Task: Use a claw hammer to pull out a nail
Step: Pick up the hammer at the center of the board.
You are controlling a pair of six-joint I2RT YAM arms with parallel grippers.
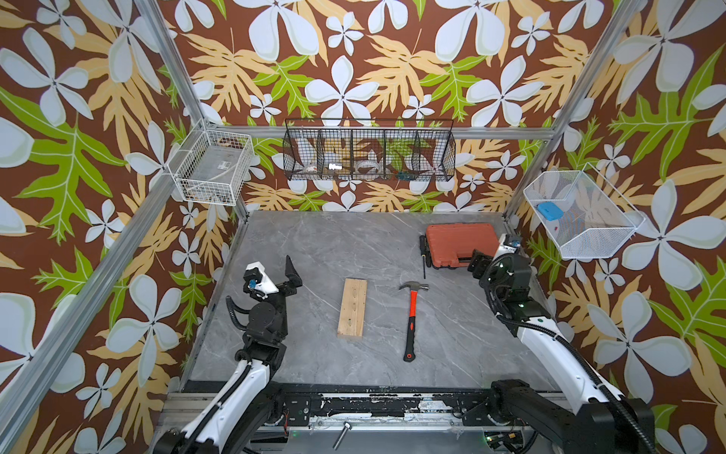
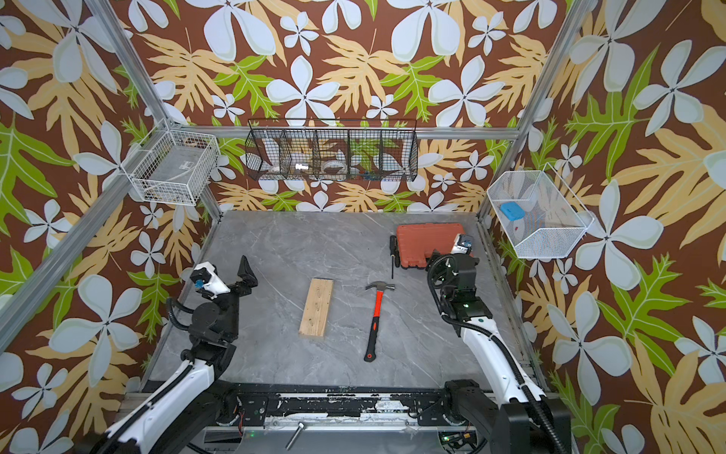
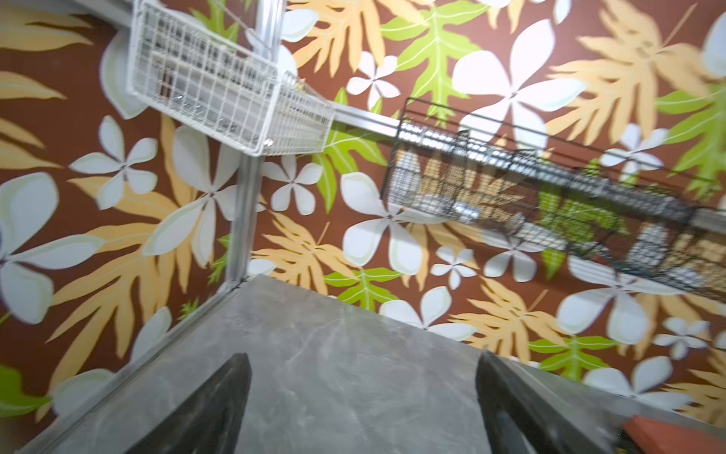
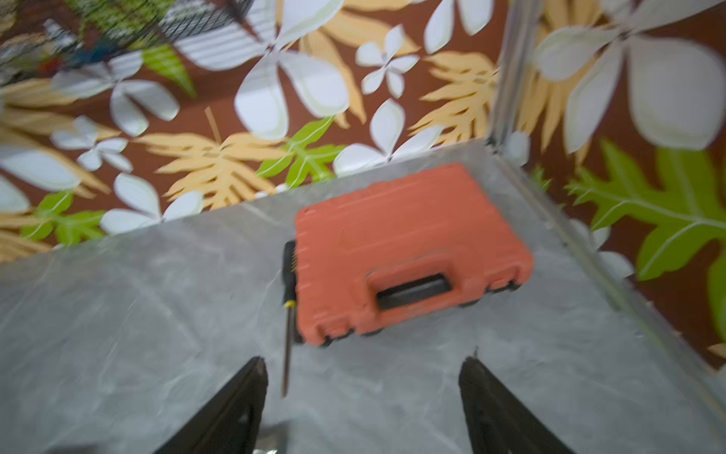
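Nothing of the task appears to have been done yet. Nearest the robot's base, the claw hammer [image 1: 411, 314] is seen lying flat on the desk [image 1: 314, 243], its black tail end toward the base and its steel head farther off. It is touched by neither arm. Just beside it, on the left arm's side, a wooden block [image 1: 352, 308] is laid lengthwise. Dark marks are seen on its top, but no nail can be made out with certainty.

Farther on, the left pincer [image 1: 292, 271] is held raised beside the block with its jaws apart and nothing between them. The right pincer [image 4: 363, 359] is likewise spread and empty, pointed at a screwdriver [image 1: 423, 255] and an orange case [image 1: 459, 243] at the far side.

Left to do, it is judged: the hammer grasped, the claw hooked under the nail, and the nail levered out.
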